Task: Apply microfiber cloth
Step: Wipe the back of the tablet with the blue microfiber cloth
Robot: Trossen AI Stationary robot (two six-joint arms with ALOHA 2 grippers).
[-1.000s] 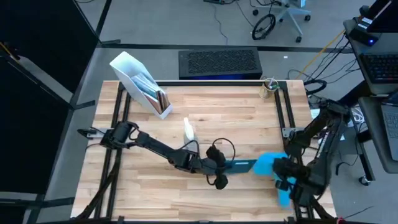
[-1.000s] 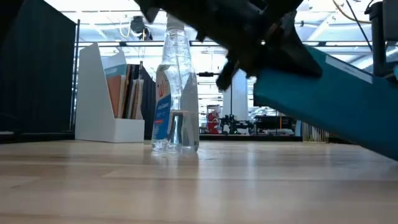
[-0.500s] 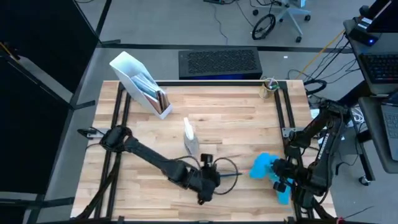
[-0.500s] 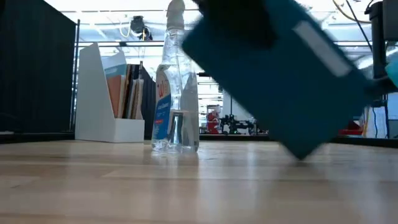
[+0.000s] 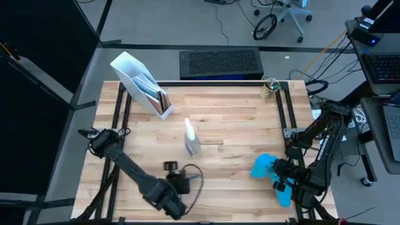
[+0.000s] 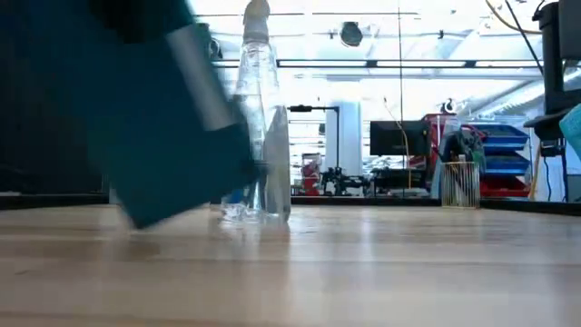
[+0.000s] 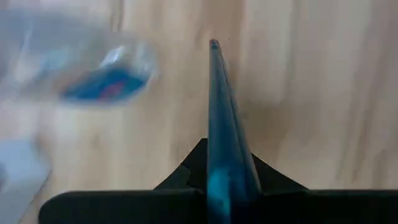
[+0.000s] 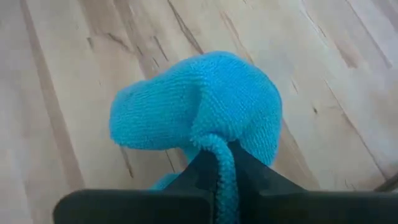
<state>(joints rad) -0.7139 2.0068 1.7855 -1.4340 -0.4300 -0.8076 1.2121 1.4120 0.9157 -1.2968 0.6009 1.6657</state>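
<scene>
The sky-blue microfiber cloth point(image 5: 262, 167) hangs bunched at the table's near right, with my right gripper point(image 5: 279, 175) shut on it; the right wrist view shows the cloth point(image 8: 199, 106) ahead of the fingers. My left gripper point(image 5: 170, 201) is by the near edge, left of centre, shut on a dark teal tablet point(image 6: 136, 118). In the low view the tablet is blurred and tilted, its broad face toward the near edge. The left wrist view shows the tablet point(image 7: 217, 112) edge-on. My left gripper pinches the tablet's near end point(image 7: 219, 180) between its two fingers, one on each broad face. The tablet reaches forward along the fingers and looks clear of the table. My right gripper pinches a folded edge of the cloth point(image 8: 221, 165) between its two fingers. The rest bunches ahead of the fingers, slack. A corner of the cloth point(image 6: 574, 127) shows well above the table.
A clear spray bottle point(image 5: 192, 140) stands upright mid-table, close behind the tablet in the low view. A white file holder point(image 5: 140, 84) with books sits at the far left. A mesh cup point(image 5: 270, 86) stands at the far right corner.
My left gripper has swung the tablet away from the cloth, from mid-table toward the near edge and the left. In the low view the tablet has crossed from right to left and turned. My right gripper and the cloth have kept nearly still.
</scene>
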